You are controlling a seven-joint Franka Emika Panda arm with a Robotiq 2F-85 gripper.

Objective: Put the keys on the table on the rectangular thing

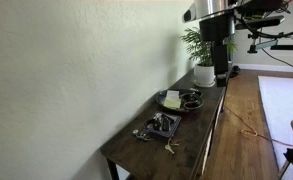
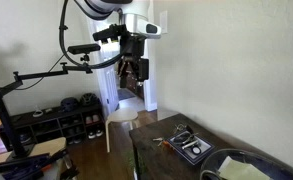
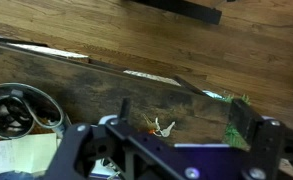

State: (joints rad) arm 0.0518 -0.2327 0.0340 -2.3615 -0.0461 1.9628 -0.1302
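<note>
In an exterior view the rectangular tray [image 1: 164,125] holds dark items too small to name. The pale speck just beside it is probably the keys [image 1: 170,147]. The robot arm [image 1: 222,8] is cropped by the top edge. The round dish [image 2: 242,171] is cut off at the bottom in an exterior view, and at the left in the wrist view.

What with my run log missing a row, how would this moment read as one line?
gripper: open, empty, high above table | keys: on table, outside rectangular tray | placed: not yet
</note>
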